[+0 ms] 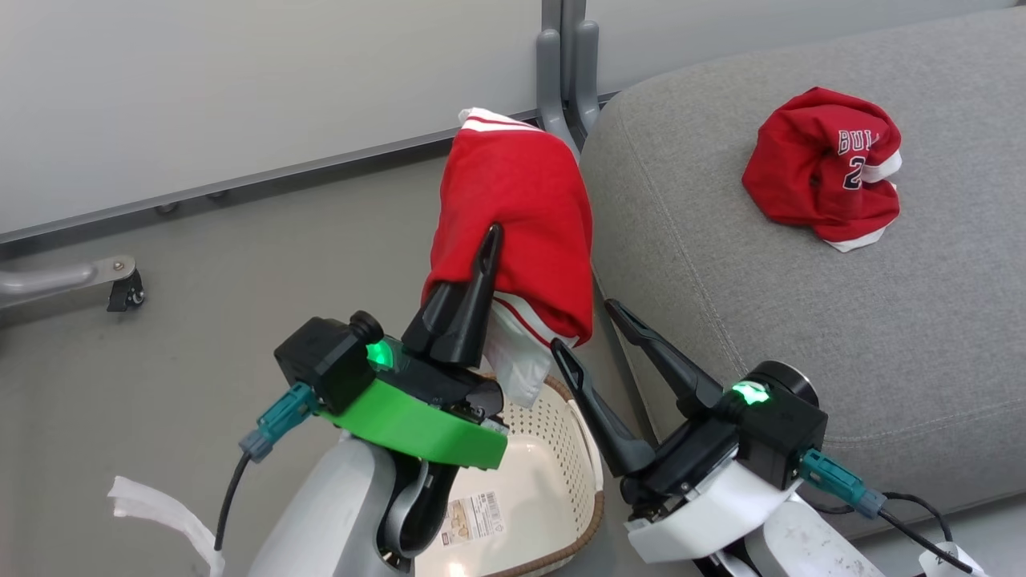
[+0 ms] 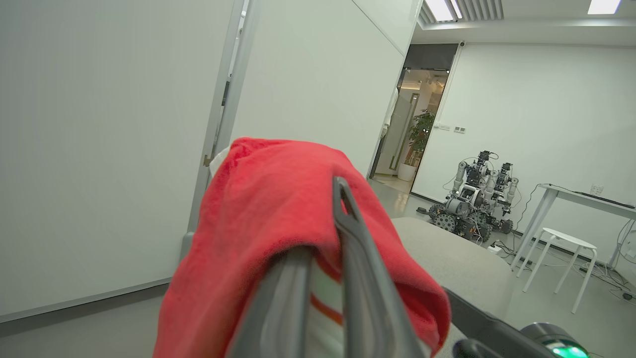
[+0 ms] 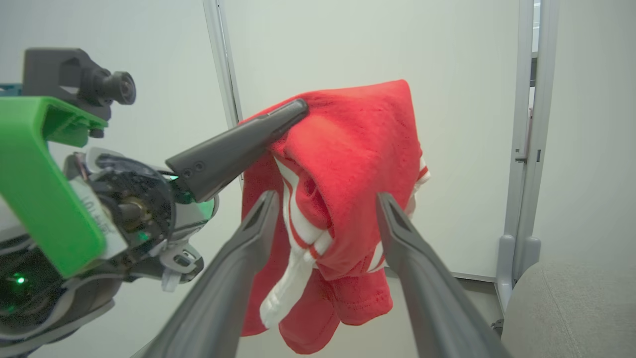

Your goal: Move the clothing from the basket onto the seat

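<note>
Over the left pincer point(image 1: 490, 240), striped red garment point(image 1: 513, 188)

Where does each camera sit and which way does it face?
Head view: on head, facing down at basket, seat, jersey; left end effector, right end effector show.
Left wrist view: along its shut end effector holding striped garment, toward doorway.
Right wrist view: along its open end effector, facing that garment.
All share the striped garment.

Basket point(image 1: 553, 437): on floor point(image 1: 200, 304), just left of seat point(image 1: 801, 336). Jersey point(image 1: 817, 172): on seat, toward its back. Striped garment point(image 1: 513, 200): hanging from left gripper point(image 1: 490, 240), above basket. Right gripper point(image 1: 583, 325): just right of garment, beside seat's edge.
</note>
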Motion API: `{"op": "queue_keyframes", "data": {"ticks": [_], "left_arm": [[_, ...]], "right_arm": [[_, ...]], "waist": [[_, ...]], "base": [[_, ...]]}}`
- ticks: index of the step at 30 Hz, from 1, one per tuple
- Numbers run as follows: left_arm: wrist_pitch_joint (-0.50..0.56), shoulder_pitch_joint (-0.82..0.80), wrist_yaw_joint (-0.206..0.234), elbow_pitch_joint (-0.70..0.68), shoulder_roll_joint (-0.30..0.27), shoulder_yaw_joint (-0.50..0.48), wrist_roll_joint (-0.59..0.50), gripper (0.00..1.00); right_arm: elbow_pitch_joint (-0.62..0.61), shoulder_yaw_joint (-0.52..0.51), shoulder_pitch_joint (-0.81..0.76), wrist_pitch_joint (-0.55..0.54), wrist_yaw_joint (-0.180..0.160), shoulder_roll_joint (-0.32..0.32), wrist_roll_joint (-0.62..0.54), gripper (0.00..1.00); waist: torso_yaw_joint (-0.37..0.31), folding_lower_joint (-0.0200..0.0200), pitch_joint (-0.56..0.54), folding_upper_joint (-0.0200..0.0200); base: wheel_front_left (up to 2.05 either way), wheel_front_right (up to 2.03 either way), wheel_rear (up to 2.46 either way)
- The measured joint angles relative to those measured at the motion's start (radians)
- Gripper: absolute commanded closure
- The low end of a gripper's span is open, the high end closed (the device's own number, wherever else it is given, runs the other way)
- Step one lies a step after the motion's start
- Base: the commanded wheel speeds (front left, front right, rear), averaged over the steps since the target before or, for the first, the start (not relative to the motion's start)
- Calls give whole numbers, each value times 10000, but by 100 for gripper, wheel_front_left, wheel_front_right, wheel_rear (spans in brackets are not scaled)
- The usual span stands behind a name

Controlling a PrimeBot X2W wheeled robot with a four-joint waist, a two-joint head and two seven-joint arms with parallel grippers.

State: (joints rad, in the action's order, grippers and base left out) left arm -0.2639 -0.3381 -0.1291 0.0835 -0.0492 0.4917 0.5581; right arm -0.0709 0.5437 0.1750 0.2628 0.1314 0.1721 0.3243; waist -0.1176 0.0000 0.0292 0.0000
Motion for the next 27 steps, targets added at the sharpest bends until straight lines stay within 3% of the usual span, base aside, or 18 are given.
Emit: {"op": "queue_keyframes", "data": {"ticks": [14, 27], "left_arm": [[0, 68, 0, -121, 0, 972, 132, 100], [-2, 59, 0, 98, 0, 1377, 134, 100]], "right_arm": [[1956, -533, 749, 0, -6, -828, -456, 0], [2727, -585, 1338, 0, -6, -1145, -474, 0]], "waist": [[459, 1, -164, 0], [663, 0, -85, 0]], "base": [[0, 0, 0], [0, 0, 0]]}}
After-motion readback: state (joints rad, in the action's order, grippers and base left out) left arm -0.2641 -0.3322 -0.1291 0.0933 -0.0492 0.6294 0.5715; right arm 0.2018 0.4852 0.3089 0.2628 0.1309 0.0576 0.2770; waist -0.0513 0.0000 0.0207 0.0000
